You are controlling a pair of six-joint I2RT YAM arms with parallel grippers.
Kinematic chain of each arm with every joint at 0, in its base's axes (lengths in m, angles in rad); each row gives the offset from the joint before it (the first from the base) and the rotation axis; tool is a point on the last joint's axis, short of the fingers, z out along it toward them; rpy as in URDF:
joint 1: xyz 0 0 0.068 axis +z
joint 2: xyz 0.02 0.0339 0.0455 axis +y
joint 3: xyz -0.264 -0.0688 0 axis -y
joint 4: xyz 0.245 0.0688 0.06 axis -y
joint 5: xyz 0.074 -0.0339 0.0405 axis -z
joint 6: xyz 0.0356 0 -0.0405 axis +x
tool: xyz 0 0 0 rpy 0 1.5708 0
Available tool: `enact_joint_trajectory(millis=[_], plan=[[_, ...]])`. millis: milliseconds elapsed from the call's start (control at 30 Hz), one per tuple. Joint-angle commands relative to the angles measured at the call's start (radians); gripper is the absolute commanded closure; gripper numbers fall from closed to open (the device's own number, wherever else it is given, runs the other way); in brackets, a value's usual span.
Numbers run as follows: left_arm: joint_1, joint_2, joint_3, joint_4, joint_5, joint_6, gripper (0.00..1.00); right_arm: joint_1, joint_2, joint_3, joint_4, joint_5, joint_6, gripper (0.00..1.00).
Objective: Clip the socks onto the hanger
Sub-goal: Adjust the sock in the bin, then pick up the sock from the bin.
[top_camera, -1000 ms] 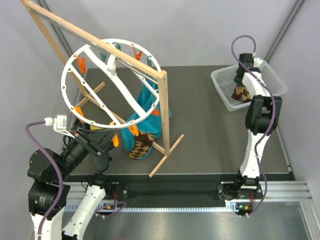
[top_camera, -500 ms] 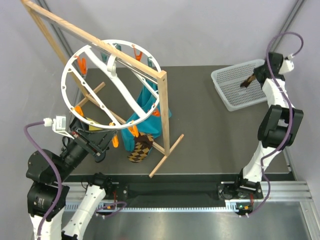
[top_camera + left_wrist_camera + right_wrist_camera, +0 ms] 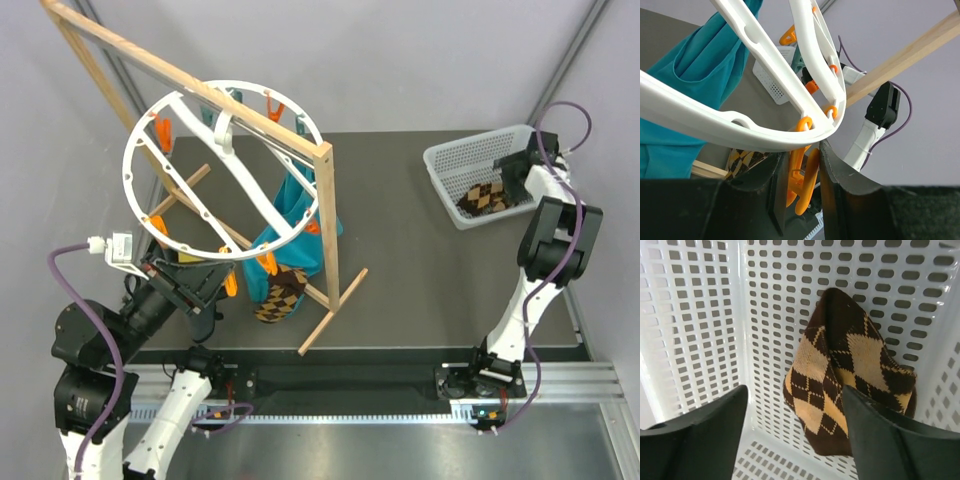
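The white round hanger point(image 3: 139, 203) hangs on the wooden frame, and its rim point(image 3: 715, 125) crosses the left wrist view. My left gripper point(image 3: 214, 287) point(image 3: 801, 152) is shut on an orange clip point(image 3: 807, 175) under the near rim. One argyle sock point(image 3: 280, 293) point(image 3: 742, 161) hangs below the ring beside the teal cloth. Another argyle sock point(image 3: 485, 197) point(image 3: 840, 375) lies loose in the white mesh basket. My right gripper point(image 3: 508, 188) point(image 3: 794, 390) hovers open just above this sock, a finger on either side, with nothing held.
The wooden frame point(image 3: 330, 220) stands at the left, its feet reaching out over the dark table. A teal cloth point(image 3: 290, 215) point(image 3: 690, 75) hangs from the ring. The white mesh basket point(image 3: 450, 165) point(image 3: 700, 315) sits at the table's far right corner.
My right gripper was shut on the sock, swung with it over the basket, then opened; the sock now lies in the basket. The left arm has stayed put.
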Motion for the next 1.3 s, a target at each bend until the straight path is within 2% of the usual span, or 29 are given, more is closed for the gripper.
enact_joint_trajectory(millis=[0, 67, 167, 300, 367, 400, 467, 567, 600, 667, 1133, 1267], plan=[[0.0, -0.014, 0.0, -0.047, 0.033, 0.015, 1.0, 0.005, -0.061, 0.067, -0.102, 0.085, -0.132, 0.23], [0.0, -0.014, 0.006, -0.049, 0.038, 0.015, 1.0, 0.012, -0.066, 0.119, -0.148, 0.153, -0.229, 0.19], [0.0, -0.016, 0.013, -0.046, 0.044, 0.012, 1.0, 0.048, -0.04, 0.254, -0.237, 0.23, -0.402, 0.21], [0.0, -0.019, 0.01, -0.037, 0.05, 0.006, 1.0, 0.132, 0.003, 0.36, -0.294, 0.298, -0.653, 0.32], [0.0, -0.025, 0.007, -0.032, 0.053, 0.0, 1.0, 0.152, 0.011, 0.368, -0.306, 0.281, -0.718, 0.39], [0.0, -0.026, 0.004, -0.032, 0.05, -0.002, 1.0, 0.161, 0.02, 0.365, -0.326, 0.286, -0.743, 0.47], [0.0, -0.036, 0.0, -0.032, 0.052, -0.006, 1.0, 0.16, 0.021, 0.33, -0.326, 0.263, -0.752, 0.53], [0.0, -0.037, -0.014, -0.03, 0.055, -0.015, 1.0, 0.161, 0.02, 0.275, -0.311, 0.232, -0.769, 0.52], [0.0, -0.036, -0.017, -0.03, 0.056, -0.015, 1.0, 0.163, 0.018, 0.262, -0.305, 0.223, -0.777, 0.47], [0.0, -0.034, -0.026, -0.023, 0.064, -0.022, 1.0, 0.166, 0.025, 0.253, -0.3, 0.192, -0.786, 0.44], [0.0, -0.028, -0.03, -0.001, 0.066, -0.02, 1.0, 0.198, 0.161, 0.319, -0.371, 0.244, -0.856, 0.31], [0.0, -0.027, -0.033, -0.006, 0.066, -0.015, 1.0, 0.209, 0.233, 0.377, -0.406, 0.263, -0.861, 0.31]])
